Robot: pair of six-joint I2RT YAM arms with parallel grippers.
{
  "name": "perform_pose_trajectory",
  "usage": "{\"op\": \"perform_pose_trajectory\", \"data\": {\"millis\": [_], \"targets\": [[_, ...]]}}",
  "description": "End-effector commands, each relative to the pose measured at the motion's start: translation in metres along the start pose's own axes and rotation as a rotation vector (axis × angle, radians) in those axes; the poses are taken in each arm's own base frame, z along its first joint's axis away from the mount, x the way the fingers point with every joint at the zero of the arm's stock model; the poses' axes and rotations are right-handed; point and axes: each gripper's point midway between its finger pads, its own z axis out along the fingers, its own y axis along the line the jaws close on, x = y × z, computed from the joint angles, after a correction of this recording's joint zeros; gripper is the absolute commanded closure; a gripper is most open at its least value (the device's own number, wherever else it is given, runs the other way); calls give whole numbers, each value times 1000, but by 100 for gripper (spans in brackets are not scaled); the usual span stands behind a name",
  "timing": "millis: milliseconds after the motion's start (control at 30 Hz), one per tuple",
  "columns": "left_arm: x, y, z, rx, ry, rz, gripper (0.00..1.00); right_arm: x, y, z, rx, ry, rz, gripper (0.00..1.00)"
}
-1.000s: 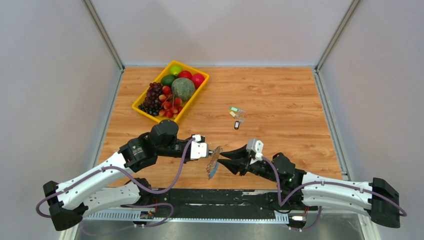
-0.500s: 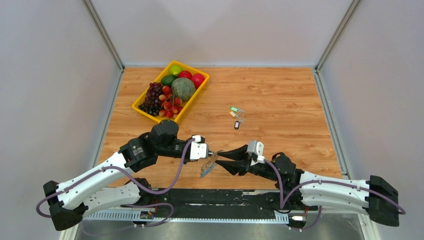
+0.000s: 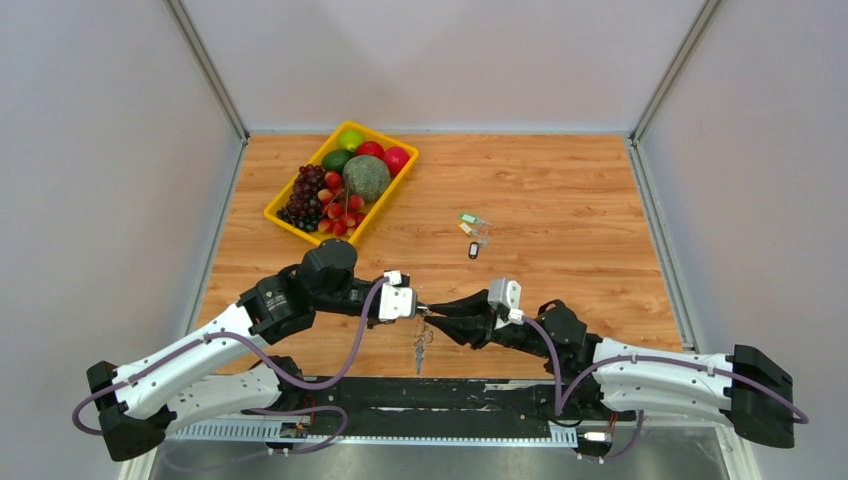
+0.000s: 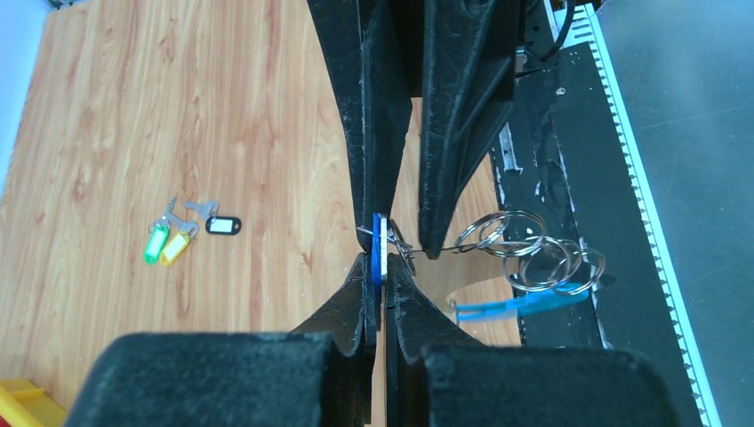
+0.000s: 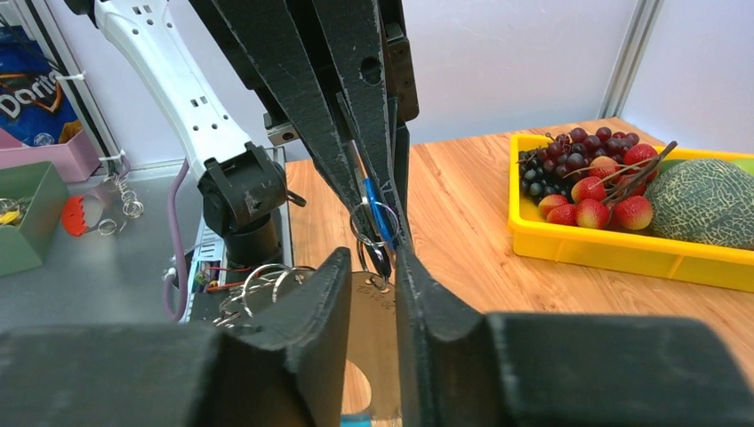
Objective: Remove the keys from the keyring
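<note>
Keyring [image 3: 421,343] hangs below meeting gripper tips, over near table [image 3: 560,190] edge. L gripper [image 4: 378,264] clamped shut on blue key tag [image 4: 379,238]. R gripper [image 5: 373,262] tip-to-tip w/ it, jaws narrowly apart; can't tell if pinching anything. Green, yellow, black-tagged keys [image 4: 178,245] lie farther out on table, close together.

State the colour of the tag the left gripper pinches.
The tag is blue; clearest in left wrist view.

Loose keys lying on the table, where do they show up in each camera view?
Top external: loose keys mid-table, right of the yellow tray.
Left wrist: left of middle, on bare wood.
Right wrist: not in it.
Shared landmark: the yellow tray, bottom-left corner in left wrist, right side in right wrist.
</note>
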Motion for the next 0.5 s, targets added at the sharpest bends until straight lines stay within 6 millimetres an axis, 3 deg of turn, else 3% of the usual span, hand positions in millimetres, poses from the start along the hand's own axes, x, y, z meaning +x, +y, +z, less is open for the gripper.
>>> {"op": "perform_pose_trajectory", "data": {"millis": [0,167,467], "targets": [[-21,5,-1,-5,-75,51,100,-29,9,9,-46,-77,5,81],[-21,6,-2,-17,-71,53,100,-25,11,8,-46,-57,36,99],[-18,12,-4,-54,-54,52,100,-21,3,-7,27,-19,113,100]]}}
